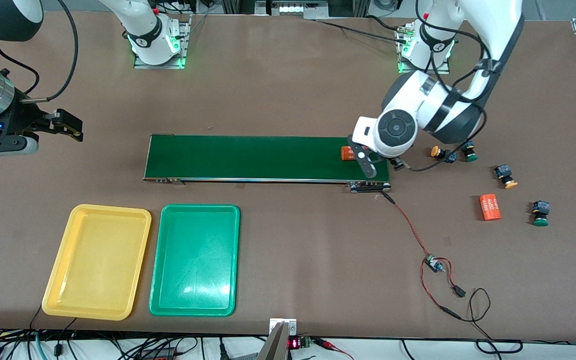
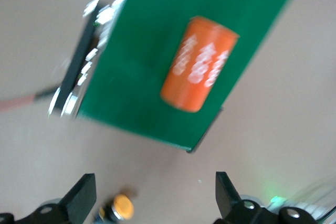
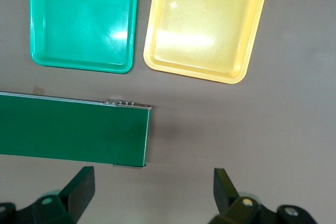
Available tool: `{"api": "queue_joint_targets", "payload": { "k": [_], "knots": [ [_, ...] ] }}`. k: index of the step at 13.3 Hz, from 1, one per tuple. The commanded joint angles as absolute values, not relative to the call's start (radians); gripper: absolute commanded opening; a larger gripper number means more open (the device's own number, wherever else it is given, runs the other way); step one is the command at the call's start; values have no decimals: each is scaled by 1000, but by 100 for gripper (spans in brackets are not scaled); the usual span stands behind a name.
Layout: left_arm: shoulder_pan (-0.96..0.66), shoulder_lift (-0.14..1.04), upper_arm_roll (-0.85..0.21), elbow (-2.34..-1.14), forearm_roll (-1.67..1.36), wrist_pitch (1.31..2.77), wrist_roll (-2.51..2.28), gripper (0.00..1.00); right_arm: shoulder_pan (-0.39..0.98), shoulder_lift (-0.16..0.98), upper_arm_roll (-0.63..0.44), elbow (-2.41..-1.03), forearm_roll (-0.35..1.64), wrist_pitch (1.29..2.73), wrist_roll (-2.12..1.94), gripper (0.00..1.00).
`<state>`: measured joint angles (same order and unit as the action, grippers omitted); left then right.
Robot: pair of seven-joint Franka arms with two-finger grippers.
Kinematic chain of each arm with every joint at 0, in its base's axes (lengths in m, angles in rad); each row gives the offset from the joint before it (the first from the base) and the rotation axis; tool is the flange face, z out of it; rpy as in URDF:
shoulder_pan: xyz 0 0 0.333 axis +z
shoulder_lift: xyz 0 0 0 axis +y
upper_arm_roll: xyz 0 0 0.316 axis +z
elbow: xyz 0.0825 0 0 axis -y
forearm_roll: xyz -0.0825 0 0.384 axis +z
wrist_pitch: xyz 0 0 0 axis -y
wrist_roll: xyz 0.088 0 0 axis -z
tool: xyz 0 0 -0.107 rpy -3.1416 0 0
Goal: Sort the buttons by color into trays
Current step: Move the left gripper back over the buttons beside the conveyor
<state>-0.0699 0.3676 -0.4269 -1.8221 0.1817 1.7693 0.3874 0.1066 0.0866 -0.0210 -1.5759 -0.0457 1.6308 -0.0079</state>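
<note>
I have the left gripper [image 2: 152, 200] hanging over the left arm's end of the conveyor belt [image 1: 258, 157], its jaws spread wide with nothing between them; an orange cylinder [image 2: 198, 70] lies on its side on the belt just beneath, free of the fingers. That cylinder is no part of the sort, so I judge it a stray on the feed line. The buttons sit on the bare table [image 1: 288, 85] off that end of the belt: a yellow-capped button [image 1: 442, 153] and a green-capped button [image 1: 468, 152] close together by the arm, a second yellow-capped button [image 1: 506, 176] and second green-capped button [image 1: 540, 213] nearer the front camera, with another orange cylinder [image 1: 490, 207] beside those two. The right gripper [image 3: 152, 195] waits open over the table at the belt's other end, presumably to catch what arrives. Just nearer the camera from there, the yellow tray [image 1: 97, 261] and green tray [image 1: 195, 260] lie side by side, both holding nothing.
</note>
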Motion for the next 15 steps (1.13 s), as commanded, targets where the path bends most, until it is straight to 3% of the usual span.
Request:
{"api": "queue_joint_targets", "payload": {
  "k": [1,9,15],
  "knots": [
    [0,348,-430,-1832,190,1752,169,100,107,87,-32,-1554,-54,1620,-6,100],
    [168,354,-425,-1850,204,1683,132,100,103,91,-34,-1532,-46,1629,5,100],
    [261,335,-436,-1913,304,1651,431,100,100,103,-35,-1532,-41,1689,6,100]
  ]
}}
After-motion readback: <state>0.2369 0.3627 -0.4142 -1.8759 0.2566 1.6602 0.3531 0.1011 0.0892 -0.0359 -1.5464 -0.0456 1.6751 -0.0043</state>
